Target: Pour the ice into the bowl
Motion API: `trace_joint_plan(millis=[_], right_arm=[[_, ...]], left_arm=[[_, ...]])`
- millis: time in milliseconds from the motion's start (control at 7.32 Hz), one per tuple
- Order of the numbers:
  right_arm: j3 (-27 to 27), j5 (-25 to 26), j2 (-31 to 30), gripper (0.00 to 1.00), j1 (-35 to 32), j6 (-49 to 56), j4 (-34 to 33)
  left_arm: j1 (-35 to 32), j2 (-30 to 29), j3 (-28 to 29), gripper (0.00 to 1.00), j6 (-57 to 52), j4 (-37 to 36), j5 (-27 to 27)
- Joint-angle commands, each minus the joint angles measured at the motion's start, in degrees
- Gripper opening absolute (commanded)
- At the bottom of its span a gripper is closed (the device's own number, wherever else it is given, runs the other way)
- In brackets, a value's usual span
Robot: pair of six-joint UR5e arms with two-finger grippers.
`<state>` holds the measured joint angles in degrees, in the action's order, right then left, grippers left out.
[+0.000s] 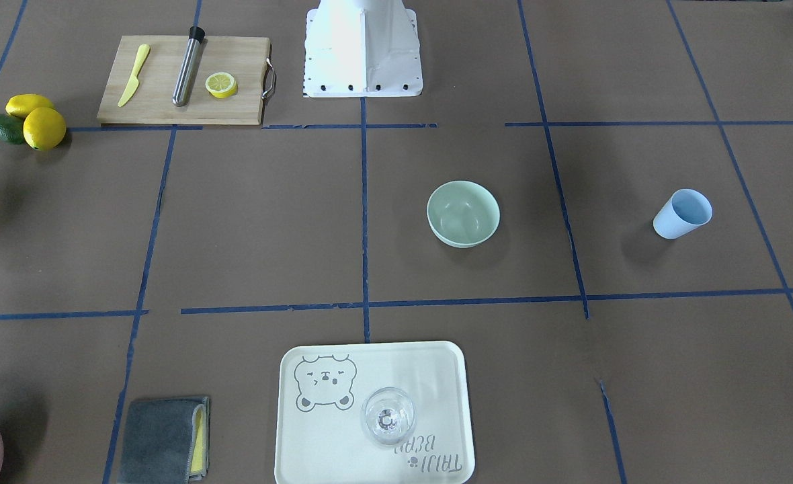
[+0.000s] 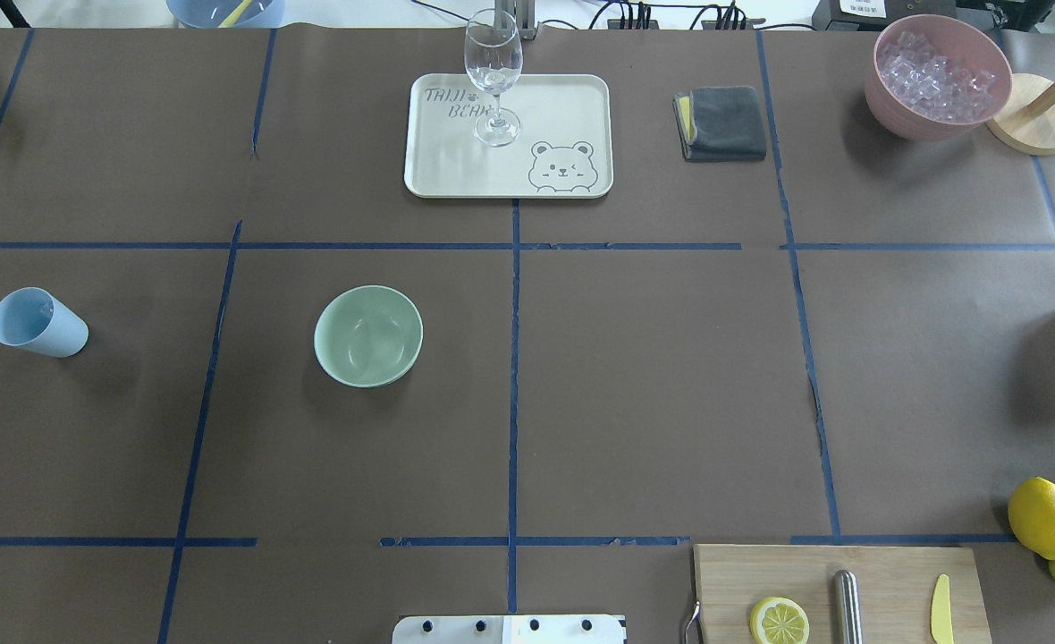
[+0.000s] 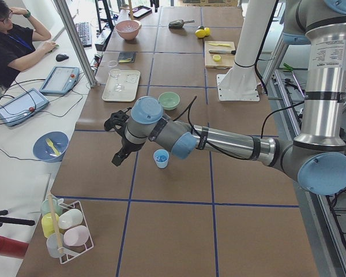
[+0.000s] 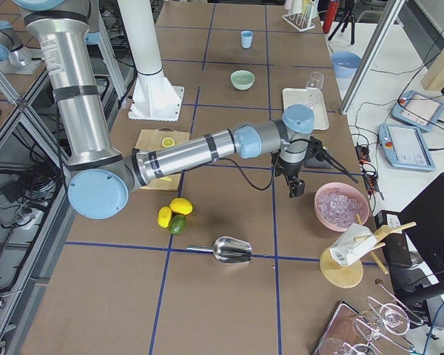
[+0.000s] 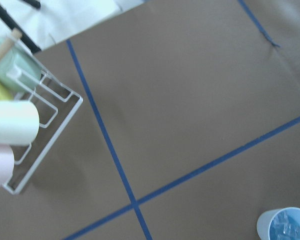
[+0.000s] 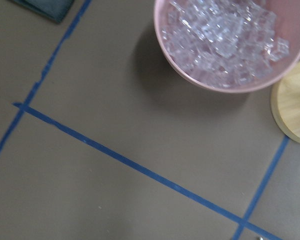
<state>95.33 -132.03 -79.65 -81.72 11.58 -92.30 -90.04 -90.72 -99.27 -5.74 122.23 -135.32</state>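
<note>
1. Overhead exterior view: the bowl [image 2: 367,335] stands upright, left of the tabletop's centre line and about midway between its near and far edges. It looks empty.
2. The cup [image 2: 38,322] stands upright close to the tabletop's left edge, well apart from the bowl. The left wrist view shows the ice [image 5: 286,227] inside it as a few clear cubes.
3. The left gripper [image 3: 119,158] hangs above the tabletop near the cup, on the left-edge side, with no contact seen. It shows in a side view only, and the jaws are parted.
4. The right gripper [image 4: 297,190] hangs near the pink container [image 4: 341,205], toward the tabletop's far right corner. Its jaws are parted too.
5. Assessment: the cup is likely light and thin-walled, with smooth sides that could slip or flex under a hard squeeze. A side grip at mid-height, clear of the rim, looks best.
6. Assessment: the cubes are loose and slick and would probably slide out all at once, so a slow tilt close over the bowl is advised.
</note>
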Motion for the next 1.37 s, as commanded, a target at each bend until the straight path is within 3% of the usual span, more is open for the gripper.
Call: trace_joint_plan(millis=[0,137,273,547,957,1230], right_arm=[[-1.64,-0.24,-7.15,1.0,-4.67,4.41,0.71],[-1.64,-0.15,-8.58,1.0,-5.29,4.41,0.8],[-1.64,-0.07,-8.94,1.0,-5.3,3.98,0.8],[-1.64,0.02,-8.94,1.0,-5.3,3.54,0.89],[-1.64,0.11,-8.86,1.0,-5.3,3.36,0.98],[-1.64,0.2,-8.94,1.0,-5.3,3.18,0.98]], left_arm=[[1.0,-0.51,-0.22,1.0,9.53,8.79,-0.29],[3.7,2.02,0.47,1.0,13.17,18.21,0.49],[7.04,5.96,-0.22,1.0,17.21,26.92,7.02],[16.95,9.15,-1.36,1.0,29.59,33.67,19.5],[36.0,15.73,-1.98,1.0,46.11,43.85,44.53],[48.93,18.29,-1.98,1.0,52.55,45.99,62.98]])
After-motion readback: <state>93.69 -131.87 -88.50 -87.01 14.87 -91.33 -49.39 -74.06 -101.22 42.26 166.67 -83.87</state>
